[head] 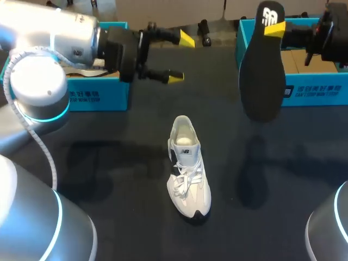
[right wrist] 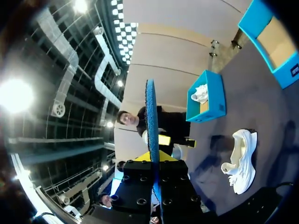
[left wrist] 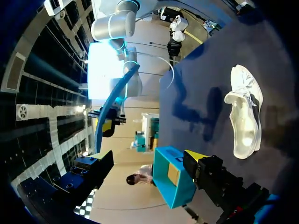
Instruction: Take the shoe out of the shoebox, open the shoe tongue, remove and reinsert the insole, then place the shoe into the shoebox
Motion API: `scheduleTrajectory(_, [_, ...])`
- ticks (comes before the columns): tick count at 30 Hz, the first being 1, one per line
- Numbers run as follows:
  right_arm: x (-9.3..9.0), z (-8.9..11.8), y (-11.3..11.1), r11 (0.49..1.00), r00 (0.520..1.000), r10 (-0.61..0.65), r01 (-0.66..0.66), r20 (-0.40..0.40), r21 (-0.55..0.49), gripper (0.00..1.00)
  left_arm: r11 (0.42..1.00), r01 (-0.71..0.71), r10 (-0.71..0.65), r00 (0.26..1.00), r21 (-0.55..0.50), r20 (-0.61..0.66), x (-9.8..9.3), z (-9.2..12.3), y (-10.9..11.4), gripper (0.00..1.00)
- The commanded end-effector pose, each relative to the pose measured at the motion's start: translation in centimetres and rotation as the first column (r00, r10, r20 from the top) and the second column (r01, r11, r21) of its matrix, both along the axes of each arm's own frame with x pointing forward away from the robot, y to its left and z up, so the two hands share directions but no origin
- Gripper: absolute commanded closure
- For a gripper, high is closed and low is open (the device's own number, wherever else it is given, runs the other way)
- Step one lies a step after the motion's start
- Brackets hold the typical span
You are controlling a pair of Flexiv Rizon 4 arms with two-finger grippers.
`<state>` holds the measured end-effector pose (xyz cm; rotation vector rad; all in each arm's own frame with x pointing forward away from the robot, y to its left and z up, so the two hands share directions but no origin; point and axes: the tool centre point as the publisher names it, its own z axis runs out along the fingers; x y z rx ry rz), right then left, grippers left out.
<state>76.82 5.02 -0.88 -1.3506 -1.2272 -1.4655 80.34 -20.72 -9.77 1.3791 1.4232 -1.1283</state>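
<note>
Now R gripper (head: 274,30) clamps insole (head: 262,81), logo (head: 270,15) topmost; shoe (head: 187,168) on table (head: 109,174).

The shoe (head: 187,166) lies on the middle of the table (head: 119,163), toe toward the near edge and heel toward the far one. At the far edge, the left box (head: 98,95) sits at the left and the right box (head: 315,92) at the right, well apart. The left gripper (head: 181,58) hangs just right of the left box, behind the shoe. The insole (head: 262,70) hangs upright from the right gripper (head: 274,28), before the right box, right of and behind the shoe.
</note>
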Motion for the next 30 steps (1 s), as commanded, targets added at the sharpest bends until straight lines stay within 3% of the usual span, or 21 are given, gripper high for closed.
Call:
scheduleTrajectory(1, [1.1, -0.7, 0.5, 1.000, 1.000, 0.023, -0.022, -0.009, 0.006, 1.00, 1.000, -0.011, 0.011, 1.000, -0.005, 0.005, -0.4, -1.0, -0.1, 0.00])
scheduleTrajectory(13, [3.5, -2.6, 1.6, 0.999, 0.997, 0.039, -0.037, -0.073, 0.024, 1.00, 0.996, -0.014, 0.016, 1.000, -0.084, 0.023, 0.2, 0.2, -0.8, 0.00])
scheduleTrajectory(30, [7.9, -4.7, 4.3, 0.994, 0.982, 0.109, -0.102, -0.152, 0.050, 1.00, 0.977, 0.048, -0.035, 0.997, -0.206, 0.069, -1.1, 0.7, -3.0, 0.00])
